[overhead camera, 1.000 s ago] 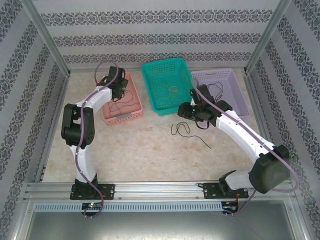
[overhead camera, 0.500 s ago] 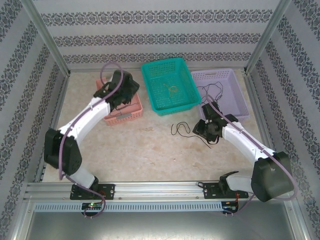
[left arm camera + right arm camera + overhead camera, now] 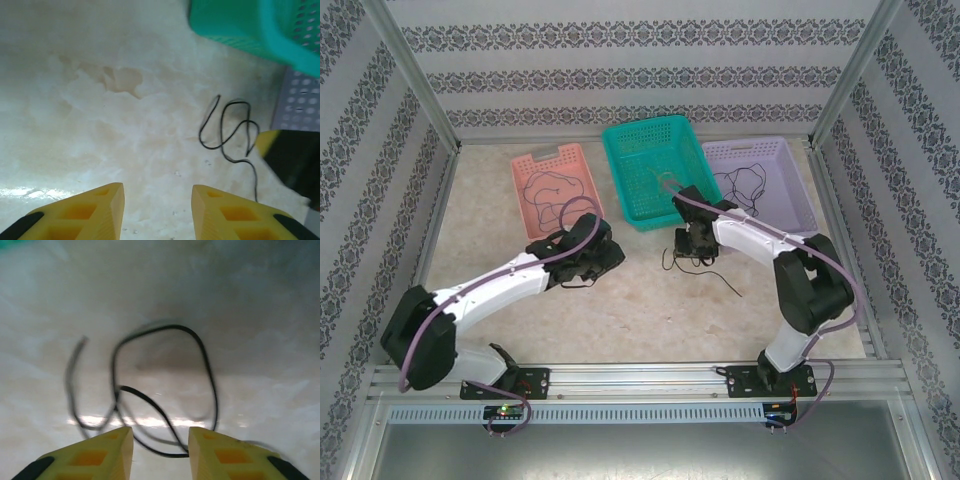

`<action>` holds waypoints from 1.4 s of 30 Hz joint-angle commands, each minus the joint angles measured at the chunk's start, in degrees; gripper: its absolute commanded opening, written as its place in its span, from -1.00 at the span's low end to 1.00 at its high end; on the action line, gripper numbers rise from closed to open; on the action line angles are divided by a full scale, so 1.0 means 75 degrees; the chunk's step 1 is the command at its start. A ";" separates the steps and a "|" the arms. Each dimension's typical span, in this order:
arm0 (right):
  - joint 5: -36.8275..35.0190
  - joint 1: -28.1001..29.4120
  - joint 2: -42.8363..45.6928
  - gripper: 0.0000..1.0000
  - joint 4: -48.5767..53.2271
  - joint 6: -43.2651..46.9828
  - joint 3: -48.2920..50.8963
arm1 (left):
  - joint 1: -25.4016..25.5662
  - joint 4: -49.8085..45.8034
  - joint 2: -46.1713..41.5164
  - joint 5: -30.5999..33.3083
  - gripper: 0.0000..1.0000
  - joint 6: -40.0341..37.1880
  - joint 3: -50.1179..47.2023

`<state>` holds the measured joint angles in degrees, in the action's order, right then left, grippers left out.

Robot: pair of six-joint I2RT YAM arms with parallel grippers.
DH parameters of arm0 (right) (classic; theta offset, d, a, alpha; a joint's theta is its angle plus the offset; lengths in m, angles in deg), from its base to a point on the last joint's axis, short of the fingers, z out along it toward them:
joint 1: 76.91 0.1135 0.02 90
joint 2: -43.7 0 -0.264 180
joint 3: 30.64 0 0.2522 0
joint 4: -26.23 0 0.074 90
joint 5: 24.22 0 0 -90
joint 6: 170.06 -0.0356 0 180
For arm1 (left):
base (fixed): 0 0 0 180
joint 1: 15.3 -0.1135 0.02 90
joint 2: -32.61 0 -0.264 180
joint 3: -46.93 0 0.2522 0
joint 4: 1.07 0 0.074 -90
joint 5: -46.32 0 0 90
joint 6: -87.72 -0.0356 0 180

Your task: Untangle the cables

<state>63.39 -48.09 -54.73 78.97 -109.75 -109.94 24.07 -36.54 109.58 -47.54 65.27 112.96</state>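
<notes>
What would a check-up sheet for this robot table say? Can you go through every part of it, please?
Surface: pale marbled table carrying three baskets and one loose wire.
Job's things: black cable lies looped on the table; grey-blue cable in the pink basket; second black cable in the purple basket; yellowish cable in the green basket.
Clutter: nothing seen.
Grippers: left gripper jaws apart over bare table, holding nothing; right gripper jaws apart just above the looped black cable, contact cannot be told.
Cables: purple hoses run along both arms.
Surroundings: patterned walls, metal frame rail.
</notes>
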 commanded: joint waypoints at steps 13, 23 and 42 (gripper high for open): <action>-0.1043 0.0411 -0.0777 -0.38 0.0333 0.1918 -0.0514 | 0.0012 -0.0532 -0.0367 0.0304 -0.20 -0.0427 0.0350; -0.1325 0.0611 -0.0167 -1.00 0.0126 0.2441 -0.0200 | 0.0000 -0.0844 -0.0552 0.0274 -0.19 -0.0361 0.0525; -0.0249 0.1155 0.3598 -1.00 -0.0311 0.3161 0.0512 | 0.0012 -0.0337 0.0702 -0.1929 0.21 -0.2473 0.2511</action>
<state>59.56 -40.24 -28.06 76.61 -87.57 -104.26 24.07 -39.56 113.47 -57.51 52.70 130.52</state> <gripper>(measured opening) 0.064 0.606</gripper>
